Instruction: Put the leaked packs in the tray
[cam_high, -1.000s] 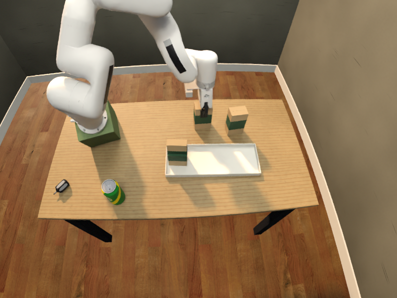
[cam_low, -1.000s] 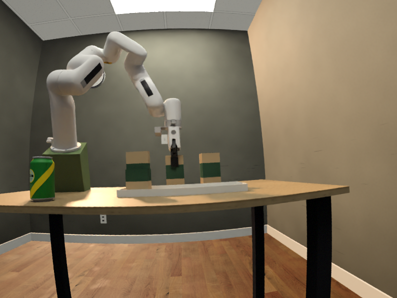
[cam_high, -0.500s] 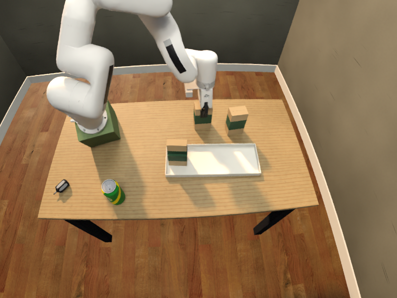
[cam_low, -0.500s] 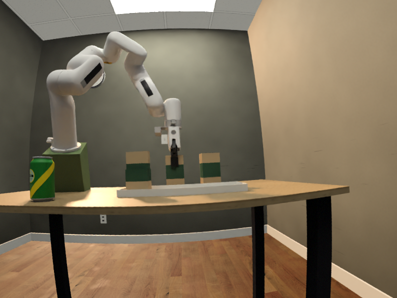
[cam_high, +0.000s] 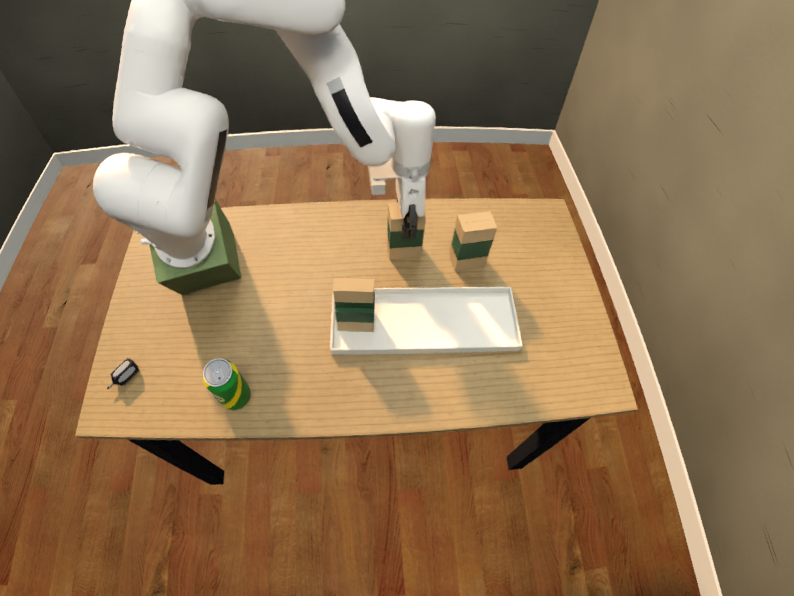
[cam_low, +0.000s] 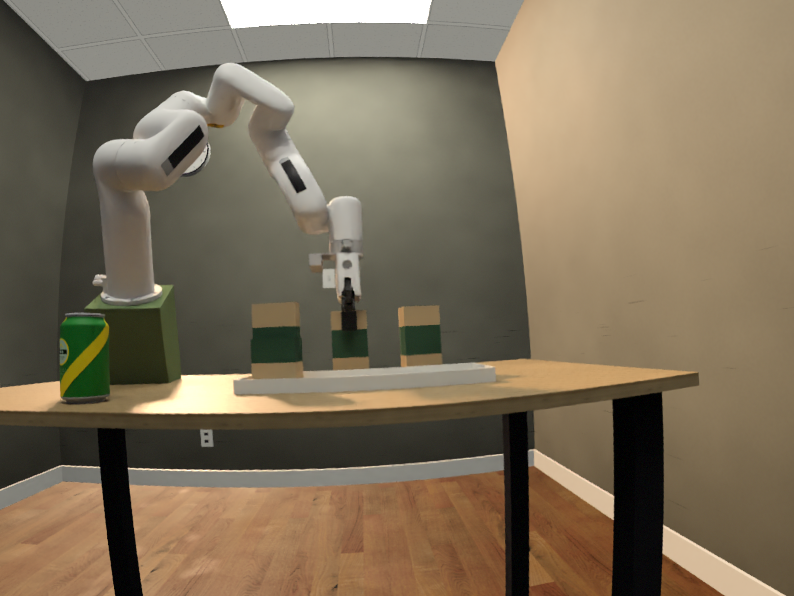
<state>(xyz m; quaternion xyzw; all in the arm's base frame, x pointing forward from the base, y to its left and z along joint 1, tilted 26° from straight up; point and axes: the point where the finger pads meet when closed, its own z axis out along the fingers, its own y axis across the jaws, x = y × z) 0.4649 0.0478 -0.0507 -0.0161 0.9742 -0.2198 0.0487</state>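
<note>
Toward the back of the desk (cam_high: pixel 192 410), the pincer (cam_high: pixel 409 225) hangs released over the top of the middle coffee pack (cam_high: pixel 405 242), fingers apart and gripping nothing. Another pack (cam_high: pixel 473 241) stands upright just beside it, with a gap between them. A third pack (cam_high: pixel 353 304) stands inside the white tray (cam_high: pixel 448 349), at its left end. Each is tan with a green band.

One pack (cam_high: pixel 354 304) in tray (cam_high: pixel 448 350) left end, two packs (cam_high: pixel 405 246) (cam_high: pixel 473 248) behind.
</note>
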